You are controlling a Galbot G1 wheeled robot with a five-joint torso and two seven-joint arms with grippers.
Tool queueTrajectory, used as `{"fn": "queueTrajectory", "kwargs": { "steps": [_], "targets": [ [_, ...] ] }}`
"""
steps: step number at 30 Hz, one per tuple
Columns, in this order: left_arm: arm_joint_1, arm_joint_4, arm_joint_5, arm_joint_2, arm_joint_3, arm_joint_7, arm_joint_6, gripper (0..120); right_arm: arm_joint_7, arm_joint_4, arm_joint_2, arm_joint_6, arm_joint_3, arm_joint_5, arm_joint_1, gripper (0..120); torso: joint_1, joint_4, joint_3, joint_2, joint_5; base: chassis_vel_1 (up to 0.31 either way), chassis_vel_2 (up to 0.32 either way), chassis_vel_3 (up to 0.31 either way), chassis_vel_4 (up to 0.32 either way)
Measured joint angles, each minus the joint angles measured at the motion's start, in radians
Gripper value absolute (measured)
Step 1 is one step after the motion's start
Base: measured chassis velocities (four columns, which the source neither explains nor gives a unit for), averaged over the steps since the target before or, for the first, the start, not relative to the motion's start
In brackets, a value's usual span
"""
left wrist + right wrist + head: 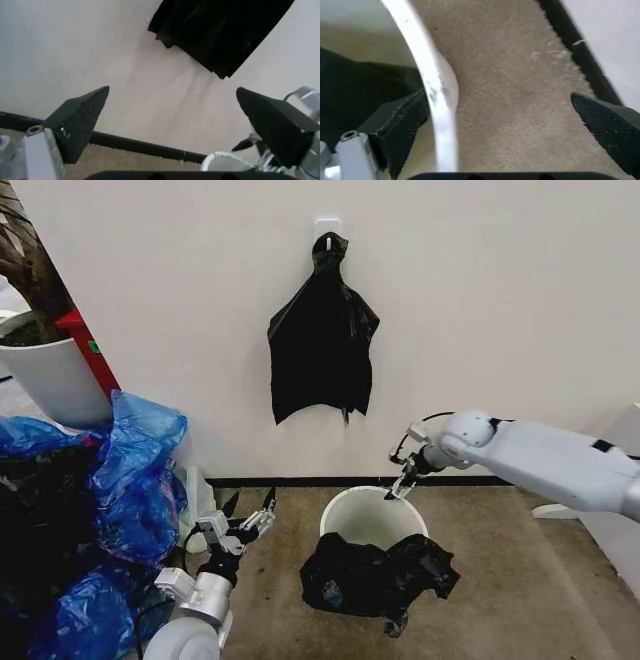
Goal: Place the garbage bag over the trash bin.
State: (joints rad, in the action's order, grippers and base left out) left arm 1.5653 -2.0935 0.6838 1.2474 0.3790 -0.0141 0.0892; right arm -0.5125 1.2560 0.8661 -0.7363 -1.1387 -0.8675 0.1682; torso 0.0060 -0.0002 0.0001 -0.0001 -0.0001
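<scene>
Straddling the trash bin (372,516) rim, right hand (401,483) spread; no legible writing.

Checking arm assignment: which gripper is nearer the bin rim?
Right. The right gripper is open at the bin's far rim, one finger just inside it. The left gripper, also open, hangs apart off the bin's left side above the carpet.

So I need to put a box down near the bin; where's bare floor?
Bare carpet lies right of the trash bin, below the right arm. Crowded: blue plastic bags on the left, garbage bag draped over the bin's front.
</scene>
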Motion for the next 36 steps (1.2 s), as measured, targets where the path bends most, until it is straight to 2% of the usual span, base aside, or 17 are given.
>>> {"fn": "queueTrajectory", "kwargs": {
  "steps": [3, 7, 8, 11, 13, 14, 15, 16, 21, 22, 23, 25, 30, 32, 36],
  "targets": [
    [-0.004, -0.001, 0.002, -0.001, -0.001, 0.001, 0.000, 100, -0.009, -0.032, 0.034, 0.000, -0.009, 0.018, -0.018, 100, 0.000, 0.0000, 0.000, 0.000, 0.0000, 0.000, 0.000, 0.000, 0.000],
    [-0.009, -0.001, 0.002, 0.003, -0.003, 0.002, 0.001, 100, -0.024, -0.068, 0.057, 0.001, -0.024, 0.029, -0.016, 87, 0.000, -0.0006, 0.000, 0.000, -0.0002, 0.000, 0.000, 0.000, 0.000],
    [-0.009, -0.001, 0.002, 0.003, -0.003, 0.002, 0.001, 100, -0.024, -0.068, 0.057, 0.001, -0.024, 0.029, -0.016, 87, 0.000, -0.0006, 0.000, 0.000, -0.0002, 0.000, 0.000, 0.000, 0.000],
    [-0.006, -0.001, 0.002, 0.006, -0.005, 0.005, 0.003, 100, -0.039, -0.076, 0.079, 0.001, -0.069, 0.012, 0.020, 72, 0.000, 0.0000, 0.000, 0.000, -0.0002, 0.000, 0.000, 0.000, 0.000],
    [-0.004, -0.001, 0.004, 0.007, -0.005, 0.005, 0.004, 100, -0.039, -0.076, 0.085, 0.001, -0.080, 0.007, 0.026, 67, 0.000, 0.0002, 0.000, 0.000, -0.0002, 0.000, 0.000, 0.000, 0.000],
    [-0.001, -0.001, 0.016, 0.008, -0.005, 0.003, 0.004, 100, -0.038, -0.076, 0.091, 0.001, -0.093, -0.005, 0.033, 60, 0.000, 0.0000, 0.000, 0.000, -0.0001, 0.000, 0.000, 0.000, 0.000],
    [-0.001, -0.001, 0.016, 0.008, -0.005, 0.003, 0.004, 100, -0.038, -0.076, 0.091, 0.001, -0.093, -0.005, 0.033, 60, 0.000, 0.0000, 0.000, 0.000, -0.0001, 0.000, 0.000, 0.000, 0.000],
    [0.001, -0.002, 0.024, 0.008, -0.003, 0.002, 0.004, 100, -0.036, -0.072, 0.095, 0.001, -0.098, -0.013, 0.036, 53, 0.000, -0.0002, 0.000, 0.000, -0.0001, 0.000, 0.000, 0.000, 0.000],
    [0.004, -0.009, 0.032, 0.007, 0.000, 0.000, 0.004, 100, -0.020, -0.063, 0.097, 0.001, -0.098, -0.019, 0.032, 37, 0.000, 0.0000, 0.000, 0.000, 0.0001, 0.000, 0.000, 0.000, 0.000],
    [0.004, -0.012, 0.033, 0.007, 0.000, -0.001, 0.004, 100, -0.007, -0.061, 0.097, 0.001, -0.097, -0.021, 0.029, 30, 0.000, -0.0001, 0.000, 0.000, 0.0001, 0.000, 0.000, 0.000, 0.000],
    [0.004, -0.012, 0.033, 0.007, 0.000, -0.001, 0.004, 100, -0.007, -0.061, 0.097, 0.001, -0.097, -0.021, 0.029, 30, 0.000, -0.0001, 0.000, 0.000, 0.0001, 0.000, 0.000, 0.000, 0.000],
    [0.003, -0.012, 0.033, 0.009, -0.001, -0.001, 0.004, 100, 0.012, -0.060, 0.097, 0.001, -0.093, -0.030, 0.025, 22, 0.000, -0.0002, 0.000, 0.000, 0.0002, 0.000, 0.000, 0.000, 0.000],
    [0.002, -0.010, 0.032, 0.013, -0.005, -0.002, 0.004, 100, 0.060, -0.025, 0.085, 0.001, -0.085, -0.069, 0.018, 5, 0.000, -0.0001, 0.000, 0.000, -0.0002, 0.000, 0.000, 0.000, 0.000],
    [0.002, -0.010, 0.031, 0.013, -0.005, -0.003, 0.004, 100, 0.081, -0.009, 0.077, 0.001, -0.081, -0.088, 0.016, 3, 0.000, -0.0002, 0.000, 0.000, -0.0001, 0.000, 0.000, 0.000, 0.000],
    [0.006, -0.010, 0.030, 0.014, -0.005, -0.005, 0.005, 100, 0.176, 0.083, -0.001, 0.001, -0.051, -0.161, 0.013, 0, 0.000, 0.0000, 0.000, 0.000, 0.0004, 0.000, 0.000, 0.000, 0.000]
  ]
}}
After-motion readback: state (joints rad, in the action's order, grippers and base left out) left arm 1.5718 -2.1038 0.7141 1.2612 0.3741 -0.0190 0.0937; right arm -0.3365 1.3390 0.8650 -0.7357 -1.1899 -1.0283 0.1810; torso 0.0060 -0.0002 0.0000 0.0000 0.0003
